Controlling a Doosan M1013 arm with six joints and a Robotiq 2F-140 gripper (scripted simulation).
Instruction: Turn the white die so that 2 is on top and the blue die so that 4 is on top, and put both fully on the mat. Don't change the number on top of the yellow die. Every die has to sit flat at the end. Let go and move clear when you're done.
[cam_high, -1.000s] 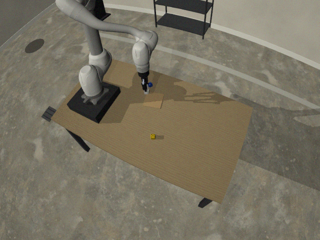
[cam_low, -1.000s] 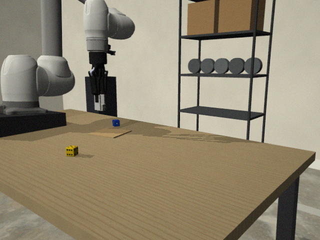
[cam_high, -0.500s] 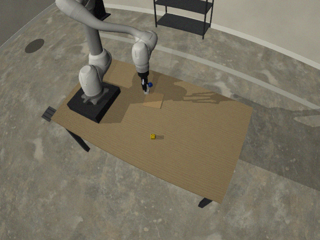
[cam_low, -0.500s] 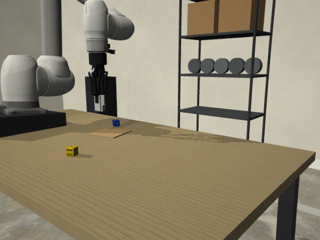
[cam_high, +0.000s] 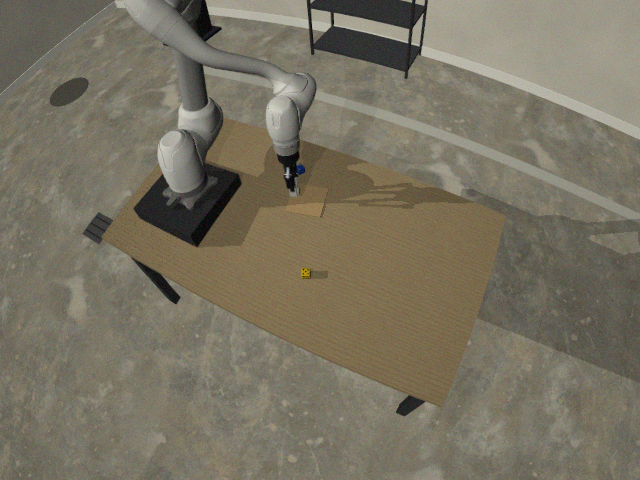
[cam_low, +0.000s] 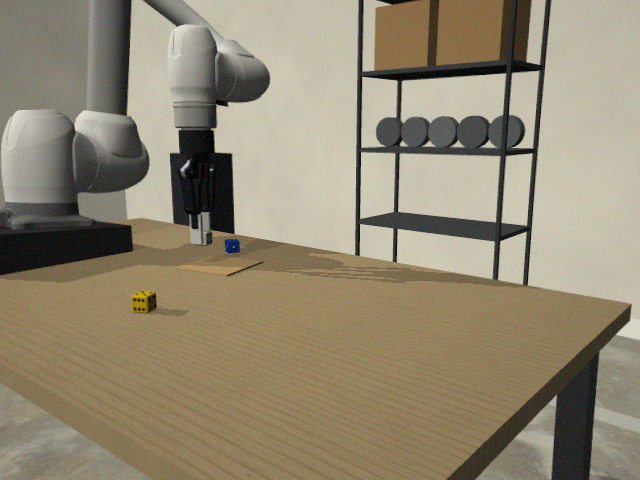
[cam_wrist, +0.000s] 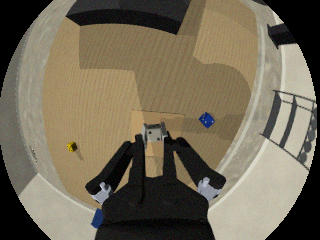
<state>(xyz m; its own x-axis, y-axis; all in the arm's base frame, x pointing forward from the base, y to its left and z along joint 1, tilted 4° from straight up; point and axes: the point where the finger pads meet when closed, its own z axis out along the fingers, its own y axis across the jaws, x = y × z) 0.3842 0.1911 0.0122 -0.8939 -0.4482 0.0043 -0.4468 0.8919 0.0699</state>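
Top: end effector (cam_high: 294, 192) (cam_low: 201, 242) (cam_wrist: 154, 128) over the mat (cam_high: 309, 202) (cam_low: 223, 267) (cam_wrist: 138, 120), towards the tabletop's (cam_high: 372, 289) (cam_low: 330, 351) (cam_wrist: 102, 95) shelf-side edge; blue die (cam_high: 300, 168) (cam_low: 232, 245) (cam_wrist: 206, 120) nearer that edge. Yellow die (cam_high: 306, 273) (cam_low: 143, 302) (cam_wrist: 71, 146) towards the opposite long edge.

Exterior: fingers nearly closed on white die (cam_low: 207, 238) (cam_wrist: 153, 133); yellow sits flat.

Wrist: white die gripped between fingertips; blue off the mat.

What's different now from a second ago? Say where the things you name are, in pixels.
The hand (cam_high: 293, 191) (cam_low: 200, 236) (cam_wrist: 154, 128) has come down, carrying the white die (cam_high: 298, 193) (cam_low: 208, 238) (cam_wrist: 154, 132) with it, still gripped. Nothing was newly grabbed or let go. The blue die (cam_high: 300, 169) (cam_low: 232, 245) (cam_wrist: 206, 120), yellow die (cam_high: 306, 273) (cam_low: 144, 302) (cam_wrist: 71, 146) and mat (cam_high: 310, 204) (cam_low: 222, 267) (cam_wrist: 137, 120) stayed put.
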